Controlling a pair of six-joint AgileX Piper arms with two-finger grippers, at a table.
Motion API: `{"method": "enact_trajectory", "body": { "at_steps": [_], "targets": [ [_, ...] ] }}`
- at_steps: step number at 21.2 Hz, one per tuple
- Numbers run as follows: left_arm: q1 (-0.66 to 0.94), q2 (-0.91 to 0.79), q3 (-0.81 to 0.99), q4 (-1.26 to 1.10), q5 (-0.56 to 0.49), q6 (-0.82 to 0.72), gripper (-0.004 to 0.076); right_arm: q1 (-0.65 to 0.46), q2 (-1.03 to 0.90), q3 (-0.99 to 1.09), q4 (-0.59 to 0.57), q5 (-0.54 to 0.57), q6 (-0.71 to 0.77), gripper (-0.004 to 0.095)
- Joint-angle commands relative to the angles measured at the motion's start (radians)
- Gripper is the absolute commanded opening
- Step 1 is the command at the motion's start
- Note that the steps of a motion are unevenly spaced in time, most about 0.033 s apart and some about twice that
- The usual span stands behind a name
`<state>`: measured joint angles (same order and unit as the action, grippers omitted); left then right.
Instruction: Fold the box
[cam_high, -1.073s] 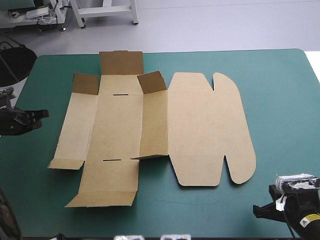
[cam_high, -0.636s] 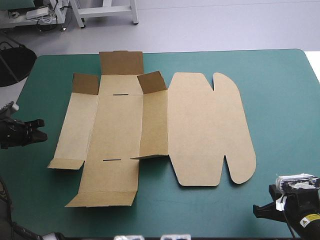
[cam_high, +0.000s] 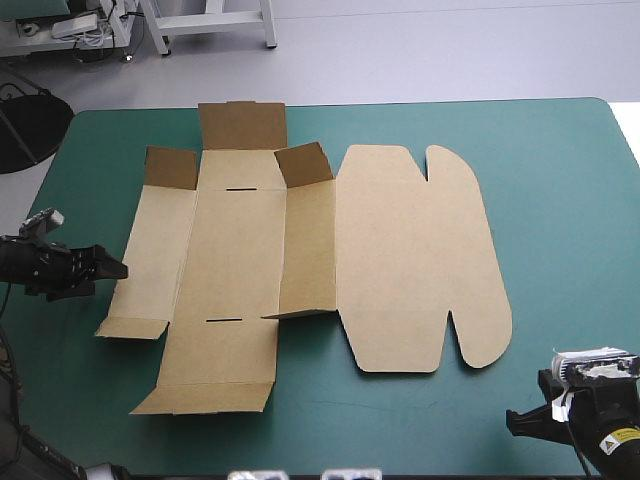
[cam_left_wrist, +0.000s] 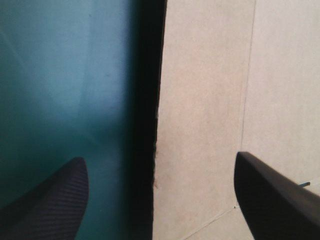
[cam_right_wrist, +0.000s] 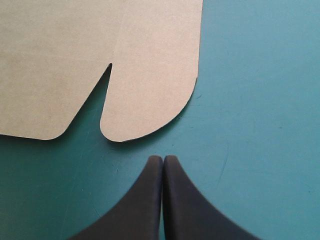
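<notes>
The brown box (cam_high: 400, 260) lies spread out in the middle of the teal-green table (cam_high: 560, 220). The left gripper (cam_high: 112, 268) reaches in low, its 2 fingers wide apart at the box's left edge. The right gripper (cam_high: 522, 420) sits near the front corner, pinched together.

No text, number or brand can be read anywhere. The one label in sight is a small yellow sticker (cam_high: 622, 437) on the black body of the right arm (cam_high: 600, 405), by the near right corner of the teal-green counter (cam_high: 560, 200); its dark marks are too small to make out.
</notes>
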<state>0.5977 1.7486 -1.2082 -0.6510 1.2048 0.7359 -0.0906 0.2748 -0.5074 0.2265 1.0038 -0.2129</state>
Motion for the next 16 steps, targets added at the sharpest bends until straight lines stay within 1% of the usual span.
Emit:
{"method": "enact_trajectory", "body": {
  "at_steps": [1, 3, 11, 16],
  "targets": [
    [-0.023, -0.019, -0.027, -0.05, 0.02, 0.018, 0.0588, 0.001, 0.017, -0.025, 0.016, -0.061, -0.008, -0.0013],
    [-0.044, 0.006, -0.027, -0.058, -0.002, 0.019, 0.0577, 0.001, 0.017, -0.025, 0.016, -0.061, -0.008, -0.0013],
    [-0.137, 0.076, -0.027, -0.14, 0.012, 0.019, 0.0503, 0.001, 0.017, -0.025, 0.016, -0.061, -0.008, -0.0013],
    [-0.198, 0.117, -0.027, -0.143, 0.024, 0.004, 0.0492, 0.001, 0.017, -0.025, 0.016, -0.061, -0.008, -0.0013]
  ]
}}
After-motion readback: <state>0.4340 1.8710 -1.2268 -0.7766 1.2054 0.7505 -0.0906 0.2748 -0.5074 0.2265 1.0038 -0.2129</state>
